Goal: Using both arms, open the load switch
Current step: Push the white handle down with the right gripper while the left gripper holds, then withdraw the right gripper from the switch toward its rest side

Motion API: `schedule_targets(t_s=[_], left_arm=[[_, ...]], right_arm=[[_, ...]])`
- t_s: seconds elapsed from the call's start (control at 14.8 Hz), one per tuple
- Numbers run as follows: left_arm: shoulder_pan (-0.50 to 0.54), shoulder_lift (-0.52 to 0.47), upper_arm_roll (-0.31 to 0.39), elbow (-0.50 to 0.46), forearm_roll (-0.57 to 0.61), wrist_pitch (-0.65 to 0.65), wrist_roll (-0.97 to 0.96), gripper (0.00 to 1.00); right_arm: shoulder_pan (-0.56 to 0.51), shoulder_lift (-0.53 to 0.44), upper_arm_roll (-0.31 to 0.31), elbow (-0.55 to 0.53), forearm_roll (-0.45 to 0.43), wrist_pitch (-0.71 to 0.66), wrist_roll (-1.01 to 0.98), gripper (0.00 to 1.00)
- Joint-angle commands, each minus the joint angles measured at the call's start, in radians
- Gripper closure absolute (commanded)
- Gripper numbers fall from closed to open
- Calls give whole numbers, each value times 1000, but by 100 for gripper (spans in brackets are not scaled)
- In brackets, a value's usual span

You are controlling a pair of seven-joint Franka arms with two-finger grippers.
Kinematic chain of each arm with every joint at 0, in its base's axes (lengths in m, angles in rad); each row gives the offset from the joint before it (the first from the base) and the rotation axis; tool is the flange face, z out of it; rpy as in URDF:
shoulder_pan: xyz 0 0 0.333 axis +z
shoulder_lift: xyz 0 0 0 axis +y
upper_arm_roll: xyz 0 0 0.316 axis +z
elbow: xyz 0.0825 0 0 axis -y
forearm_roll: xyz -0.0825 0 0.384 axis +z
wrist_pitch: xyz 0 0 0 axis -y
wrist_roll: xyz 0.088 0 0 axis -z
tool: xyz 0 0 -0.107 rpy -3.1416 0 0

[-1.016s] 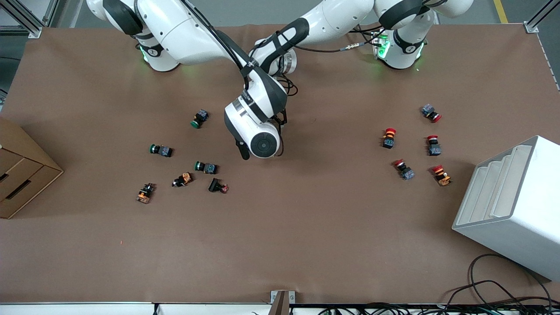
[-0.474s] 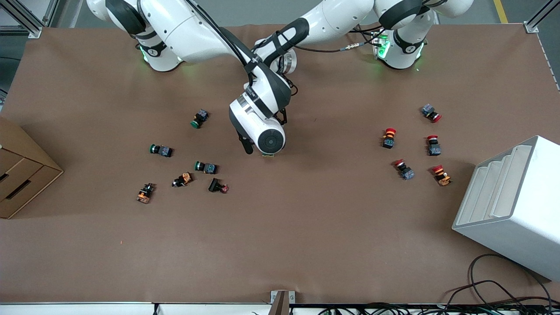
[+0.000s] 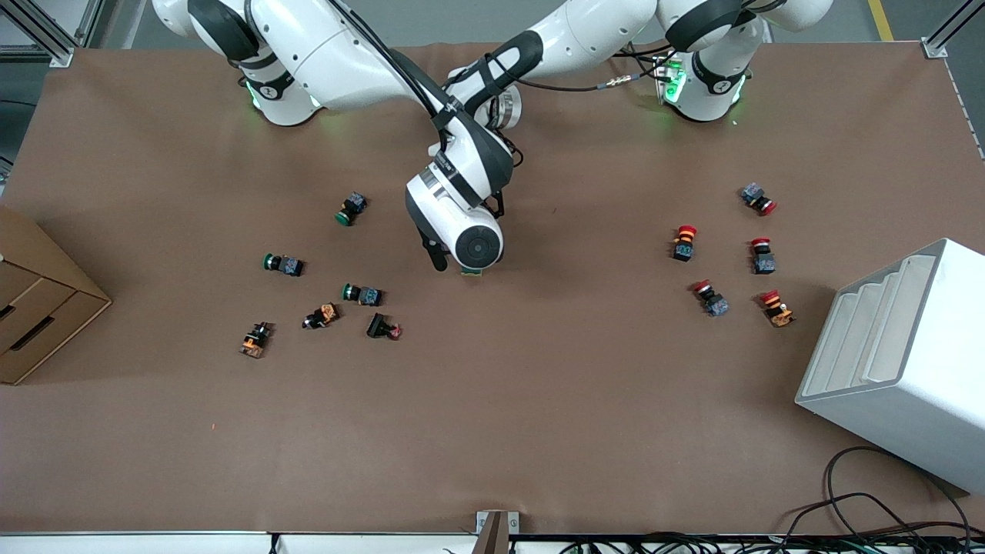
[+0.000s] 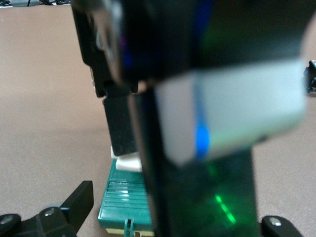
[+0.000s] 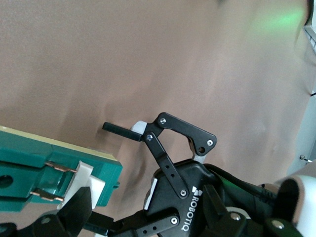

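Observation:
The load switch (image 3: 471, 271) is a dark green block (image 4: 126, 197) with a white lever (image 4: 126, 163), lying mid-table; in the front view only a sliver shows under the right arm's wrist (image 3: 462, 231). My left gripper (image 4: 163, 205) is low at the table, open, with the block's end between its fingers (image 4: 79, 200) and not touched; the upper one (image 5: 118, 128) stands off the block (image 5: 29, 163). My right gripper (image 5: 158, 212) hangs over the switch, open, clear of the lever (image 5: 86, 182). Its body hides half of the left wrist view.
Green-capped push buttons (image 3: 350, 208) (image 3: 283, 264) (image 3: 362, 294) and orange ones (image 3: 322, 315) lie toward the right arm's end. Red-capped buttons (image 3: 685, 242) (image 3: 762, 255) lie toward the left arm's end, near a white rack (image 3: 900, 369). A cardboard drawer box (image 3: 38, 300) stands at the edge.
The right arm's hand has shifted slightly toward the left arm's end, and a sliver of the switch now shows under it. The left arm has stayed still.

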Motion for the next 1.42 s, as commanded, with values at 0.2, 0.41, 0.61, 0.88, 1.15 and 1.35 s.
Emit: schedule_targets(t_s=[0.2, 0.41, 0.61, 0.88, 1.15, 1.35], left_arm=[[-5, -2, 5, 11, 11, -10, -2, 3], [-5, -3, 5, 11, 10, -10, -2, 3], [-3, -5, 5, 13, 10, -10, -1, 3], [-3, -6, 5, 13, 6, -11, 1, 3], [2, -31, -4, 25, -58, -11, 13, 3], [0, -65, -6, 60, -173, -11, 94, 3]], right_arm=[[-25, -7, -10, 10, -12, 12, -84, 0], [-83, -28, -13, 41, -25, -28, -202, 0], [-162, -103, -12, 46, -120, -51, -411, 0], [-287, -211, -13, 27, -194, -75, -742, 0], [-455, -340, -12, -2, -278, -75, -1176, 0], [-531, -392, -12, 3, -335, -71, -1425, 0]])
